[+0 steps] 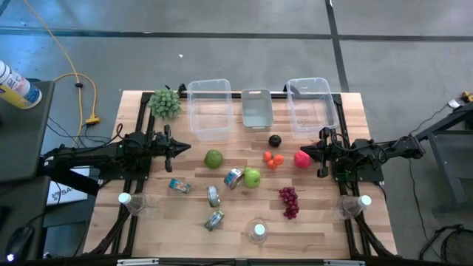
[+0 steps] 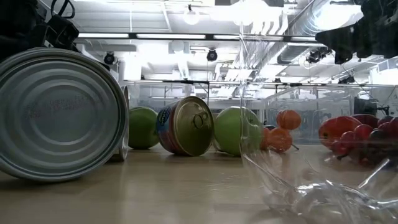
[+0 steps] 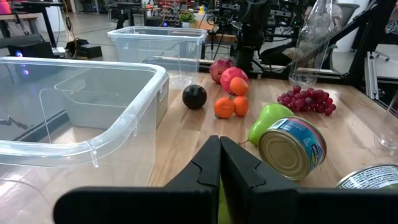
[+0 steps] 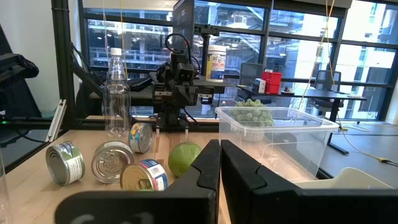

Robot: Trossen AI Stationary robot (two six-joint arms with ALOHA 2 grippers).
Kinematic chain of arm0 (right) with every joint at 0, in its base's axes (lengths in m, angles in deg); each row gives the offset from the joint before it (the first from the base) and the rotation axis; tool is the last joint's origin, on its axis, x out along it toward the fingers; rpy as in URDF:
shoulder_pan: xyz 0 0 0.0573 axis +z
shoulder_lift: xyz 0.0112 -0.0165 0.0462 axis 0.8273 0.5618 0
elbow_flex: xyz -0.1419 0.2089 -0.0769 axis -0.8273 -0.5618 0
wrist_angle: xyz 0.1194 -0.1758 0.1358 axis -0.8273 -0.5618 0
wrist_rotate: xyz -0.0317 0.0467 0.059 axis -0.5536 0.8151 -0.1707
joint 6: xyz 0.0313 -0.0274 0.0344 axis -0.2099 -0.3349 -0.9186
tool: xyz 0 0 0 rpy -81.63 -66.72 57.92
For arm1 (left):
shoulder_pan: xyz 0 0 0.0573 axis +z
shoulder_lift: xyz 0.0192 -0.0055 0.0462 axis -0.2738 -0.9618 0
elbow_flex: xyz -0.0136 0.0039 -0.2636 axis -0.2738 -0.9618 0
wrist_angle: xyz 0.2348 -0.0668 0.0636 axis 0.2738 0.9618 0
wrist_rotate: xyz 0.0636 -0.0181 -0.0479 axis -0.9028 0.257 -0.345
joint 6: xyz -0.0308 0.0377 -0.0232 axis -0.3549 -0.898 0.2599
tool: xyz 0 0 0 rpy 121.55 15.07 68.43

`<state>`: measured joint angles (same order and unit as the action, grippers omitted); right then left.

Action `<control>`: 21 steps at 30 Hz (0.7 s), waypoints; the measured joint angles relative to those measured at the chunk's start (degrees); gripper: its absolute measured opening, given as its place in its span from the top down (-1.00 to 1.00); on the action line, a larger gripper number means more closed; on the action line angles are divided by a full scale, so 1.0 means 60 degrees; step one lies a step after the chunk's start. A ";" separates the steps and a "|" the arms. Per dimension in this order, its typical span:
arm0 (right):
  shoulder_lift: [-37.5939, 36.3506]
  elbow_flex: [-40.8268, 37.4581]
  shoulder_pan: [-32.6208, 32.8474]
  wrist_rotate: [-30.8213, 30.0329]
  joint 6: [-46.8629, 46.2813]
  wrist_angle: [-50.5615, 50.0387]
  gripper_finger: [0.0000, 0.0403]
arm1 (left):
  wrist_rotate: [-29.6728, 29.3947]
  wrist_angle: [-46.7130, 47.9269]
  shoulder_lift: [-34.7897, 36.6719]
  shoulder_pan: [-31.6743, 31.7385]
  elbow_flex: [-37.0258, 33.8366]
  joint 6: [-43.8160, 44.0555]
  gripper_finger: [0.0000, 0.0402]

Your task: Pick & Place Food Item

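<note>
Hovering at opposite desk [image 1: 325,222] sides, jaws together and empty: left gripper [image 1: 186,148] near green apple [image 1: 213,158], right gripper [image 1: 303,152] near red apple [image 1: 301,159].

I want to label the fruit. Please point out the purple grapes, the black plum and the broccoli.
purple grapes [image 1: 289,201]: high view, middle of the bunch.
black plum [image 1: 275,140]: high view, its top.
broccoli [image 1: 165,103]: high view, middle of the green head.

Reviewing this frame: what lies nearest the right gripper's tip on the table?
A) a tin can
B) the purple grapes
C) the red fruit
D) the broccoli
C: in the high view the red fruit lies just at the tip of the shut right gripper.
</note>
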<state>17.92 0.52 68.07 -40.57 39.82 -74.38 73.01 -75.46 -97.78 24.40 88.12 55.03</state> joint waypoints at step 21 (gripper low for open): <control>0.0026 -0.0004 0.0000 -0.0300 -0.0265 -0.0728 0.98 | 0.0001 0.0001 -0.0003 0.0000 -0.0004 0.0000 1.00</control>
<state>18.07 0.50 68.07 -42.37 38.23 -78.74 73.01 -75.45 -97.80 24.40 88.10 55.03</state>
